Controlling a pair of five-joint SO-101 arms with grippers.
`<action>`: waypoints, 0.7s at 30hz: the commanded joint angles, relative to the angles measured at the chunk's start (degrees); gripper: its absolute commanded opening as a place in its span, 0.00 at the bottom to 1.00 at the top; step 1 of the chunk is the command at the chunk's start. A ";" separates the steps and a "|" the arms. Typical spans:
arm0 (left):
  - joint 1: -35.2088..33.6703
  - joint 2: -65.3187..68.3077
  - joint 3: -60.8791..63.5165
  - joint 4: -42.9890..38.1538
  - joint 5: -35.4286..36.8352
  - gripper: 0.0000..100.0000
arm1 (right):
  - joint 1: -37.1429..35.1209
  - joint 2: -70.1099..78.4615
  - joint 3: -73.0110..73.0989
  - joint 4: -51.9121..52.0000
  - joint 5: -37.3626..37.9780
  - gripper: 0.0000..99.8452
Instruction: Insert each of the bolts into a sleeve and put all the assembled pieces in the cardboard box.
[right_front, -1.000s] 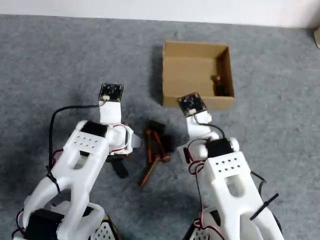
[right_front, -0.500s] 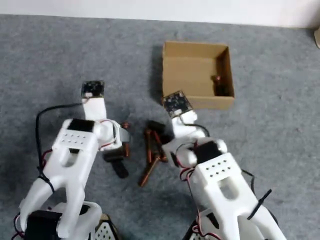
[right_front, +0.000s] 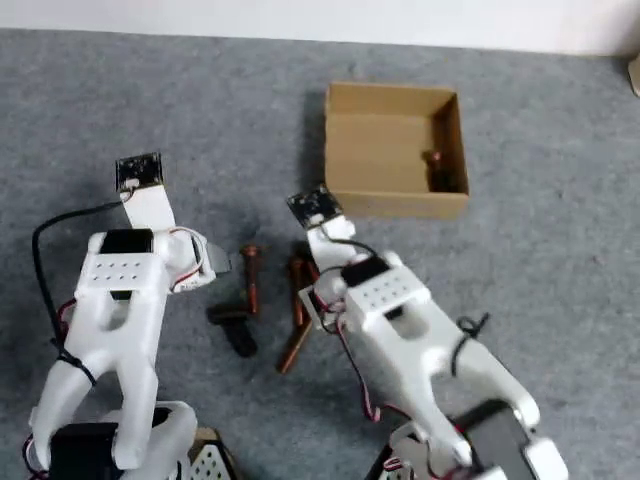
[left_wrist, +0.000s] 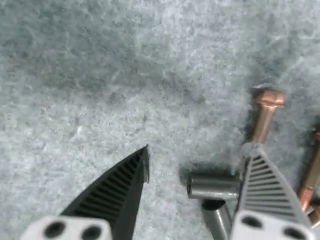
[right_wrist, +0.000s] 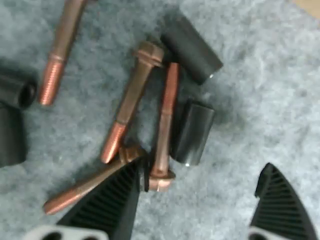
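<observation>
**Left gripper** (left_wrist: 200, 152): the jaws are spread wide and hold nothing, low over the grey carpet (left_wrist: 100, 60). Bolt A (left_wrist: 263, 117), copper-coloured, lies with its threaded end at the tip of one finger (left_wrist: 262, 190). Sleeve A (left_wrist: 212, 186), dark and on its side, lies just inside that same finger. Sleeve B (left_wrist: 218, 220) meets it at an angle.

**Right gripper** (right_wrist: 200, 170): the jaws are likewise spread and empty above a cluster of loose parts. Bolt B (right_wrist: 134, 102) and bolt C (right_wrist: 165, 120) lie nearly side by side with their heads pointing opposite ways. The head of bolt D (right_wrist: 85, 187) sits close to the head of bolt C, at one fingertip. Sleeve C (right_wrist: 191, 132), black, lies just beside the shank of bolt C. Sleeve D (right_wrist: 191, 48) lies farther off, near the head of bolt B.

**High view:** the cardboard box (right_front: 395, 205) stands open beyond the right arm, apart from the loose bolts and sleeves on the carpet between the two arms. One assembled piece (right_front: 435, 170), dark with a copper end, rests inside the box against the wall on the right arm's side.
</observation>
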 joint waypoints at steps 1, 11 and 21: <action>-0.84 -0.66 -2.51 0.35 0.35 0.29 | -0.57 1.80 -4.62 -1.27 -0.62 0.32; -0.75 -0.66 -2.51 0.35 0.35 0.29 | 3.38 2.59 -4.53 -5.58 -0.62 0.32; -0.66 -0.48 -2.51 0.35 0.35 0.29 | 4.35 2.68 -4.09 -5.67 -2.02 0.32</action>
